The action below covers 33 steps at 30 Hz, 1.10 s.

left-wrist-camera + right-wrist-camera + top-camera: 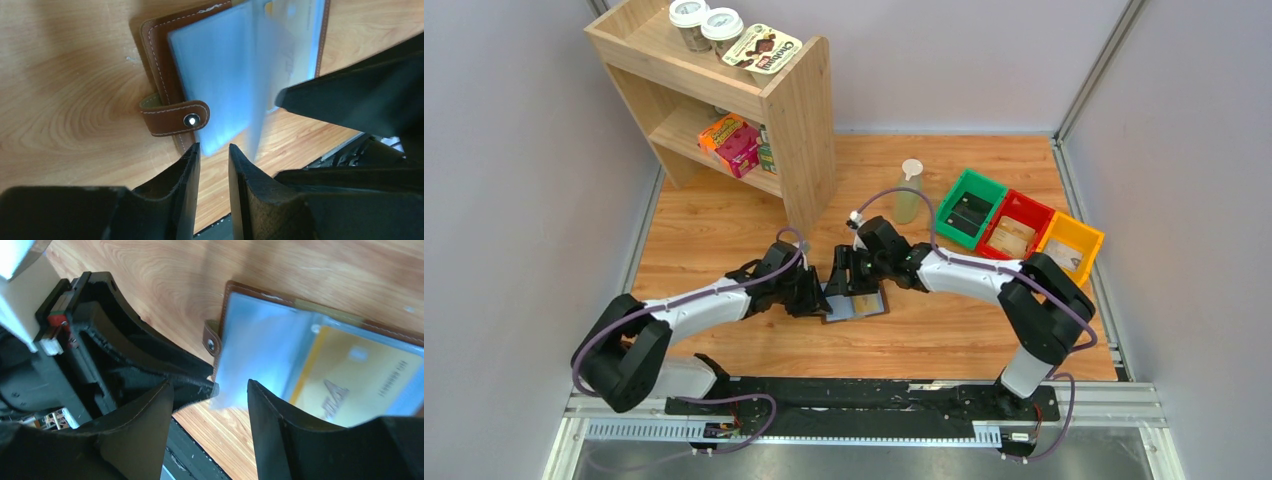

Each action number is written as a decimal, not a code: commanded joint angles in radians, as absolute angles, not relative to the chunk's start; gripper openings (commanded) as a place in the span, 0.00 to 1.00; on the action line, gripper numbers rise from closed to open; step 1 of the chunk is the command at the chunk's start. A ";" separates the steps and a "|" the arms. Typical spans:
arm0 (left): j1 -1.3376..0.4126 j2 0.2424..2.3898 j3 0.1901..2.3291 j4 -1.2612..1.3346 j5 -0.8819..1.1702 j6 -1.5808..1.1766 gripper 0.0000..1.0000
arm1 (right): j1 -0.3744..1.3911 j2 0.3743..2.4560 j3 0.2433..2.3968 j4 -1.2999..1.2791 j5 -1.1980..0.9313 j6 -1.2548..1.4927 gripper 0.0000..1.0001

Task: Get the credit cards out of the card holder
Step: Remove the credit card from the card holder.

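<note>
The brown leather card holder (855,304) lies open on the wooden table between my two grippers. In the left wrist view its snap tab (174,118) and pale blue plastic sleeves (220,85) show, with one sleeve page lifted and blurred. My left gripper (214,152) has its jaws a narrow gap apart, and the sleeve corner sits just at the fingertips. My right gripper (210,390) is partly open over the same sleeve corner. A tan-gold credit card (350,375) sits inside a sleeve pocket. Other cards are hidden.
Green (969,208), red (1016,228) and yellow (1071,245) bins stand at the right rear. A pale bottle (909,195) stands beside them. A wooden shelf (799,120) with boxes and jars is at the back left. The black base rail (864,400) runs along the near edge.
</note>
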<state>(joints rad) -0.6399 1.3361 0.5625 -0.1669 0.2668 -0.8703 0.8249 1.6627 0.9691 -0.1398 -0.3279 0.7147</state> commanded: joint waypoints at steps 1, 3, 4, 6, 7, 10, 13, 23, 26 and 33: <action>-0.644 1.218 0.522 -0.144 0.218 -0.928 0.36 | 0.845 1.732 1.032 -0.074 -0.357 0.730 0.59; -0.644 1.159 0.494 -0.169 0.181 -0.963 0.39 | 0.845 1.761 1.035 -0.064 -0.360 0.739 0.59; -0.644 1.140 0.483 -0.182 0.158 -0.983 0.40 | 0.845 1.779 1.038 -0.063 -0.364 0.745 0.59; -0.644 1.080 0.454 -0.202 0.129 -1.011 0.42 | 0.845 1.807 1.039 -0.055 -0.373 0.750 0.60; -0.644 1.040 0.437 -0.210 0.120 -1.020 0.42 | 0.845 1.816 1.039 -0.052 -0.380 0.753 0.60; -0.644 0.968 0.411 -0.244 0.091 -1.040 0.43 | 0.845 1.824 1.045 -0.054 -0.384 0.750 0.61; -0.644 0.892 0.400 -0.258 0.084 -1.034 0.44 | 0.845 1.824 1.068 -0.089 -0.374 0.729 0.62; -0.644 0.887 0.489 -0.235 0.132 -1.006 0.48 | 0.816 1.671 1.118 -0.248 -0.266 0.632 0.62; -0.644 0.940 0.521 -0.203 0.159 -1.011 0.48 | 0.786 1.622 1.092 -0.290 -0.218 0.601 0.60; -0.644 1.092 0.587 -0.072 0.232 -1.029 0.49 | 0.697 1.557 0.973 -0.285 -0.207 0.592 0.43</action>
<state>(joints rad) -0.6407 1.0252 0.5247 -0.1783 0.1780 -1.0168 0.7319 1.5906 1.0328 -0.2573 -0.2451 0.6224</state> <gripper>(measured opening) 0.481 0.468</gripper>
